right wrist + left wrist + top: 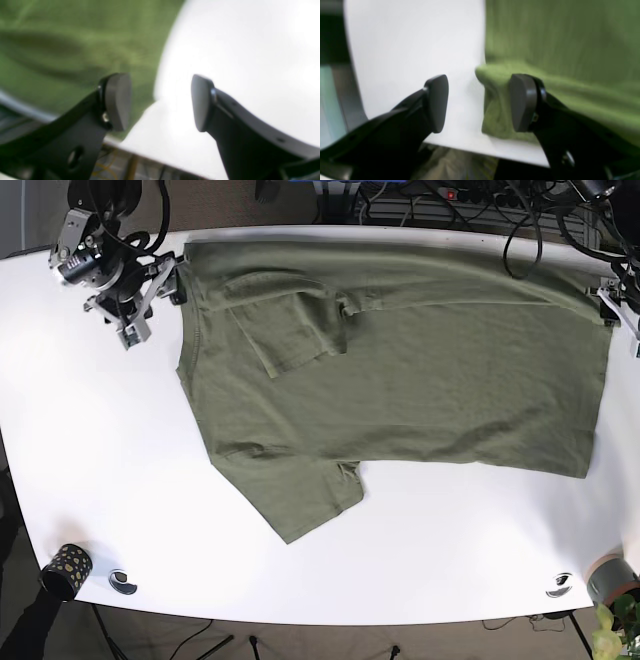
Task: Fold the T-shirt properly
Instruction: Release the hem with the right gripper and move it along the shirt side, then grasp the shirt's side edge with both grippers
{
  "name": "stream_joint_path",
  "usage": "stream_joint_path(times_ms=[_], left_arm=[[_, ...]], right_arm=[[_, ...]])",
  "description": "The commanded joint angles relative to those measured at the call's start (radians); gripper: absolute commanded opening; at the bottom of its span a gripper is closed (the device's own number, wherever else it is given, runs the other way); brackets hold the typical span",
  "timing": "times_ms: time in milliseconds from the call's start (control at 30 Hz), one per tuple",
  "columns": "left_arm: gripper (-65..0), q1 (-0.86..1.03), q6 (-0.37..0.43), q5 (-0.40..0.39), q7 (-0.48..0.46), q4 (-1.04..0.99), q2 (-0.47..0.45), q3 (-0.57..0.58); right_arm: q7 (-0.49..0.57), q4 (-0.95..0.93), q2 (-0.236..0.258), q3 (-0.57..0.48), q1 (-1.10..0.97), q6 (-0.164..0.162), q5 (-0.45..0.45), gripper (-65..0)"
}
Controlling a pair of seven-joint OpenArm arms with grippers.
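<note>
Olive T-shirt (420, 370) lies spread, one sleeve apparently folded inward.

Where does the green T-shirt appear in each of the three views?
Left wrist: T-shirt fills the right half, a bunched corner by the right fingertip.
Right wrist: it covers the upper left, behind the left fingertip.
Base: it lies spread across the upper middle of the table.
Shared landmark: the white table, which borders the shirt's edge in every view.
</note>
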Motion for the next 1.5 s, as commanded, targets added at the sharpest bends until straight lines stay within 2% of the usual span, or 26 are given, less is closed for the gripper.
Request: stream_joint_path(times_ms=[0, 100, 300, 533, 733, 933, 1100, 1400, 1467], left_arm=[[-29.0, -0.029, 0.006, 0.004, -0.005, 0.018, -0.023, -0.006], [-29.0, -0.078, 0.006, 0.004, 0.007, 0.018, -0.023, -0.005], [-29.2, -0.153, 0.006, 0.004, 0.139, 0.048, -0.027, 0.031], [-29.2, -0.172, 0.006, 0.004, 0.145, 0.114, 0.000, 0.034], [-29.2, -0.273, 0.006, 0.012, 0.145, 0.114, 0.024, 0.034], [-29.2, -0.349, 0.006, 0.012, 0.145, 0.113, 0.023, 0.077], [-29.2, -0.360, 0.006, 0.009, 0.145, 0.113, 0.018, 0.117], [-29.2, -0.362, 0.006, 0.012, 0.145, 0.113, 0.023, 0.120], [-29.2, -0.362, 0.006, 0.012, 0.145, 0.113, 0.023, 0.120]], right_arm=[[-0.007, 0.017, 0.000, 0.020, 0.049, 0.001, 0.012, -29.5], [-0.012, -0.012, 0.003, 0.026, 0.117, 0.001, 0.012, -29.3], [-0.012, -0.108, 0.004, 0.024, 0.272, 0.001, 0.012, -29.3], [-0.012, -0.271, 0.004, 0.024, 0.438, 0.001, 0.010, -29.3], [0.017, -0.509, 0.020, 0.023, 0.609, 0.001, -0.004, -29.3], [0.142, -0.734, 0.024, 0.023, 0.761, 0.001, -0.140, -29.3], [0.297, -0.940, 0.026, 0.023, 0.867, 0.001, -0.258, -29.3], [0.573, -1.259, 0.026, 0.023, 0.959, 0.001, -0.379, -29.3], [0.607, -1.302, 0.026, 0.023, 0.965, 0.001, -0.392, -29.3]])
